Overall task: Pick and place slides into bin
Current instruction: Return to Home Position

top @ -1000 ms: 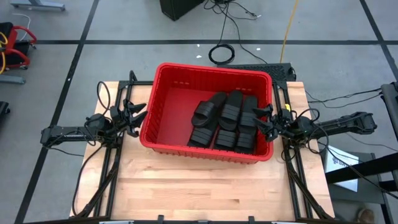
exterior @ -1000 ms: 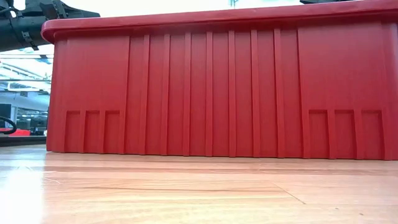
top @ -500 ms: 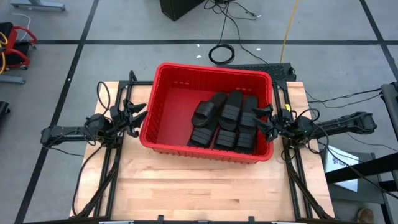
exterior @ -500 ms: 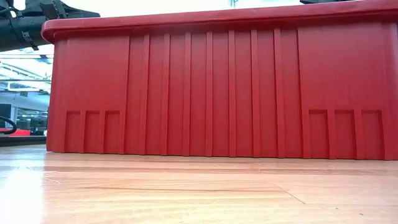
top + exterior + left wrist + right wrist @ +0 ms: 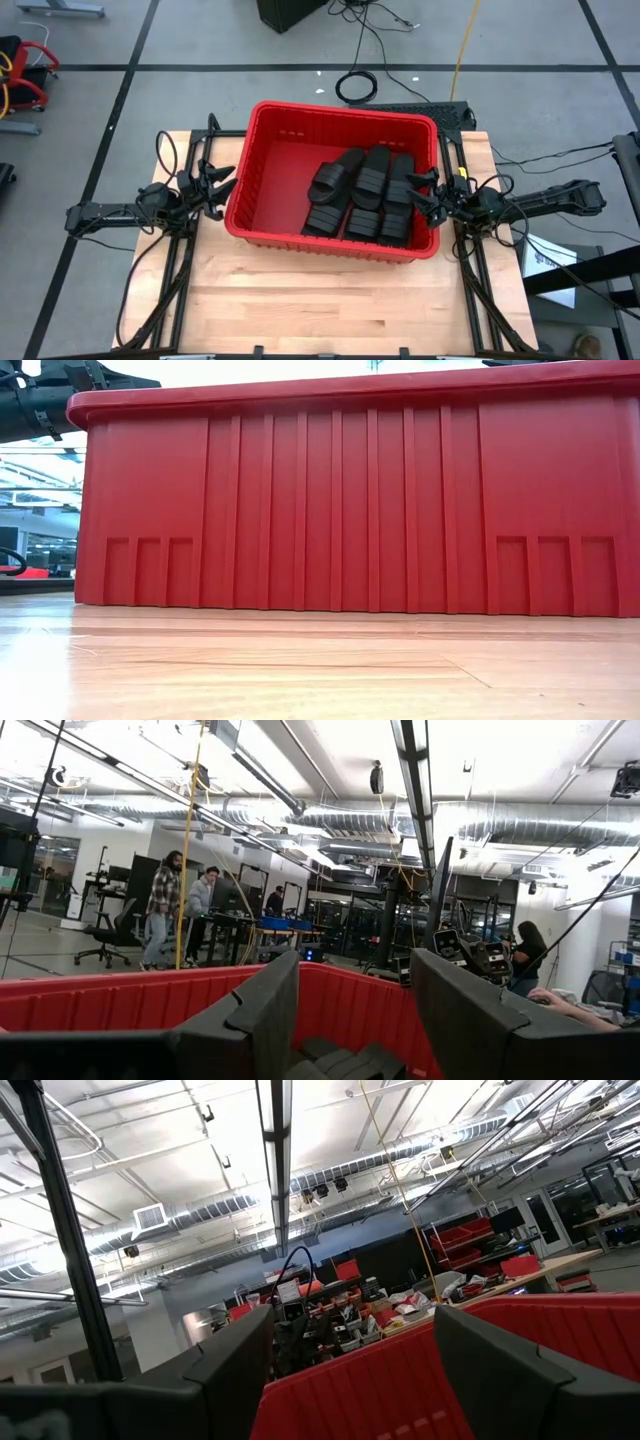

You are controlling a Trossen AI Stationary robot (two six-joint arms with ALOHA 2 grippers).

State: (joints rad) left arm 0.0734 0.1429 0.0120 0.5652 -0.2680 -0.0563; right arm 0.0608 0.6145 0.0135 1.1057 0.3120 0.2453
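- Writing: a white sheet (image 5: 545, 257) lies past the right edge of the worktop (image 5: 300, 300); it bears dark print that is too small to read.
- The bin (image 5: 262, 215), one red tub, stands on the far half of the worktop, between the two arms.
- The slides (image 5: 362, 195) lie inside the bin, packed together against its right half. About six black shapes in three rows can be made out from above, but they overlap, so the count is not sure.
- In the low view the bin's ribbed wall fills nearly the whole picture and is cut off at the right; the slides are hidden behind it.
- Left hand (image 5: 218, 184): just outside the bin's left wall, at rim height, fingers spread apart and holding nothing.
- Right hand (image 5: 424, 192): at the bin's right rim, near the slides, fingers likewise parted and empty.
- The left wrist view shows only slivers of the slides between that hand's fingers.
- On the floor behind the worktop lie one black cable coil (image 5: 355, 87) and one yellow cable (image 5: 462, 50).
- Far off in the room, a person in a plaid shirt (image 5: 162, 910) stands beside another; others are too small to count.
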